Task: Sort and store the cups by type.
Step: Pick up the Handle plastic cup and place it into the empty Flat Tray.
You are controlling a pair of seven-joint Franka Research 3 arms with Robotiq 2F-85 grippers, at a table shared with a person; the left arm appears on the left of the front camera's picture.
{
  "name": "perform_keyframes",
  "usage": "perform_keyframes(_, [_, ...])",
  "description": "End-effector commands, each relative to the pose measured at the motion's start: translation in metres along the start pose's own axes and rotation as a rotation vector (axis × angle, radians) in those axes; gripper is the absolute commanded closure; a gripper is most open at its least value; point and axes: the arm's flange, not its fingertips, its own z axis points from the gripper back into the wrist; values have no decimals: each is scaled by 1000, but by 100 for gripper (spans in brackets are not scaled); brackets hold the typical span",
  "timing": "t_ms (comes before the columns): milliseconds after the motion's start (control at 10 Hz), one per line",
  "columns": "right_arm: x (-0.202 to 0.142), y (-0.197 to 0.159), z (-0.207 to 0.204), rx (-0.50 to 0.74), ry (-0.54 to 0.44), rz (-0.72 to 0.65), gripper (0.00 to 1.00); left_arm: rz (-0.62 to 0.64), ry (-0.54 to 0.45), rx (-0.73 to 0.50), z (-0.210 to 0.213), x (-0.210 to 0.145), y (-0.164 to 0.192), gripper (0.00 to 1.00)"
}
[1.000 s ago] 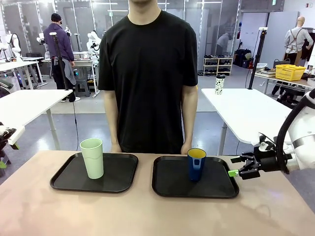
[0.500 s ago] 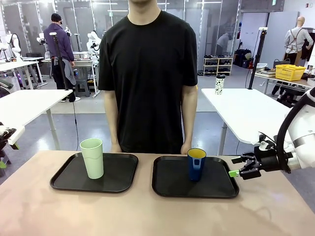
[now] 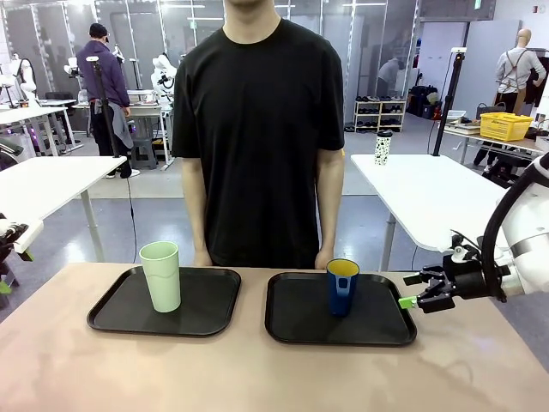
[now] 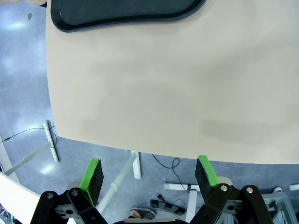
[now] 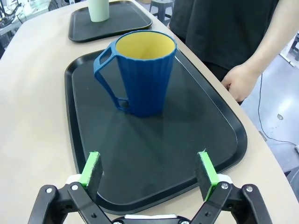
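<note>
Front view. Beige table (image 3: pixel 257 369) across the lower frame, a lab hall with white tables behind. Person in a black T-shirt (image 3: pixel 257 129) at upper centre, hands resting at the far table edge. Left black tray (image 3: pixel 206 313), lower left, carries the pale green tumbler (image 3: pixel 160 275), upright. Right black tray (image 3: pixel 300 322), lower centre, carries the dark blue mug (image 3: pixel 342 287), upright, yellow inside. Right gripper (image 3: pixel 408 301) at lower right, just off the right tray's right rim, jaws parted, holding nothing. Change: over the last second the right gripper has stayed still; both cups stand as before, one per tray. Judged meaning: the sorting looks done and the arm appears to be at rest.

Left wrist view. Left gripper (image 4: pixel 148 173) at the bottom edge, fingers spread wide and empty, hanging off the table's edge above grey floor. Edge of a black tray (image 4: pixel 126 11) at the top of the frame.

Right wrist view. Right gripper (image 5: pixel 148 170) at the bottom, fingers apart, over the near end of the tray (image 5: pixel 224 121). Mug (image 5: pixel 140 72) at upper centre, handle to frame left, well clear of the pads. Tumbler (image 5: pixel 99 10) on its own tray at the top edge. Person's hand (image 5: pixel 240 81) at right.

Writing: no brand, label or legible text on cups or trays.
</note>
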Motion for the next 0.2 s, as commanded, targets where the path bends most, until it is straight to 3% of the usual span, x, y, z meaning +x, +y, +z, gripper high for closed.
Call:
perform_keyframes(0, [-2,-2,-2,-3,-17,18,0,-14,-21,23,1,-2,0,0])
perform_keyframes(100, [-2,-2,-2,-3,-17,18,0,-14,-21,23,1,-2,0,0])
